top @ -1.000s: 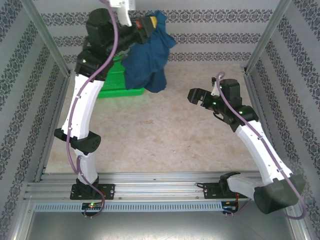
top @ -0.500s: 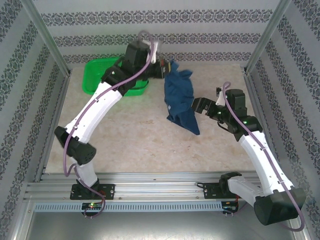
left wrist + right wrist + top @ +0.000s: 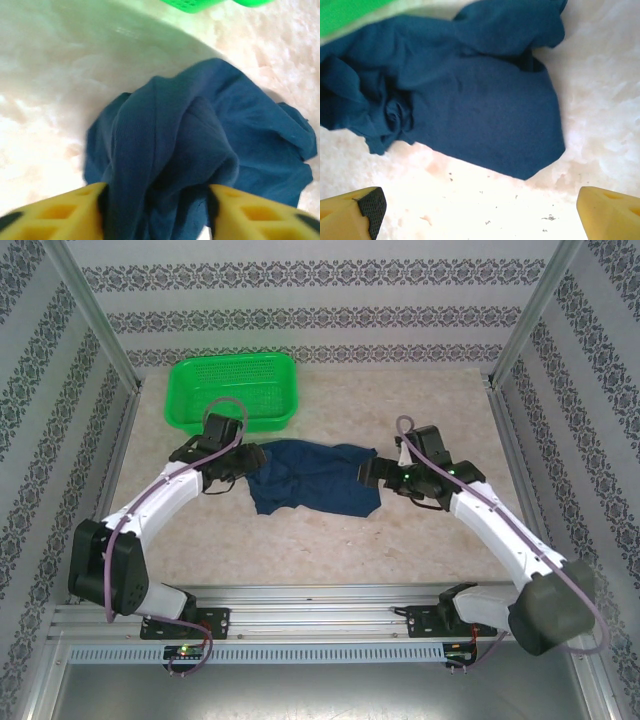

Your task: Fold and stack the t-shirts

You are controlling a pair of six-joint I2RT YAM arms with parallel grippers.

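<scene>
Straddling a bunched fold at the left end of the navy t-shirt (image 3: 312, 478), the left gripper (image 3: 252, 460) has its jaws part-open, with cloth between them. The shirt lies crumpled on the bench (image 3: 330, 540), its long axis running left to right between the 2 arms. At its right hem the right gripper (image 3: 368, 476) stands wide and empty, well above the cloth.

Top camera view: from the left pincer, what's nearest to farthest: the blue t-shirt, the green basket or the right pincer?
Measured from the left pincer:
1. the blue t-shirt, bunched right at its tips.
2. the green basket, just beyond it toward the back wall.
3. the right pincer, across the shirt at its far right edge.
</scene>
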